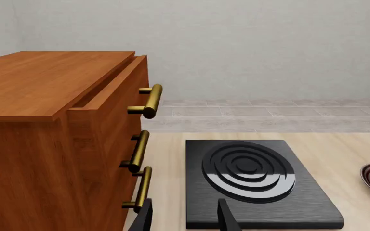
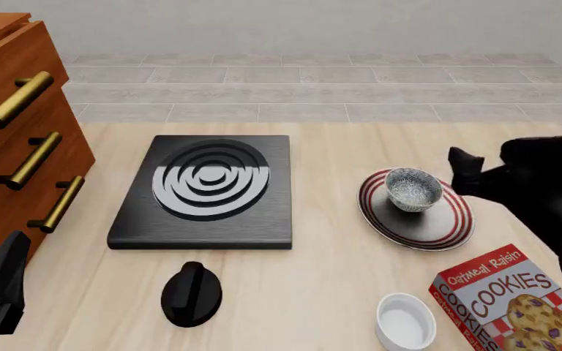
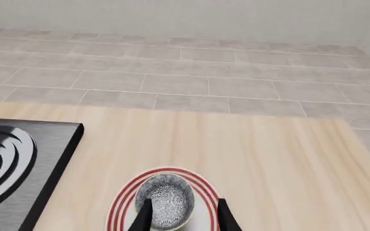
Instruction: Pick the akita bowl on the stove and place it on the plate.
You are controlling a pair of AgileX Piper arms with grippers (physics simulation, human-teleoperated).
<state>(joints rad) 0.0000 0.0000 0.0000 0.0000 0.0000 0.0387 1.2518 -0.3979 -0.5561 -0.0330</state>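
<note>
Front view, your akita bowl [image 2: 413, 189] is sitting on the plate [image 2: 445, 228], stove [image 2: 203, 191] bare, right tool [image 3: 182, 215] spread beside the bowl, left tool [image 1: 183, 217] spread, gripping nothing.

I'm seeing a pale wood-grain table [image 2: 330, 292] running under everything. A reddish-brown wooden cabinet [image 1: 37, 120] is standing at its left edge, three brass bar handles [image 2: 12, 100] showing, its top drawer [image 1: 108, 89] sitting slightly open. Beyond the table a grey tiled floor [image 3: 191, 82] is stretching to a plain off-white wall [image 1: 256, 43]. Light is falling soft and even.
</note>
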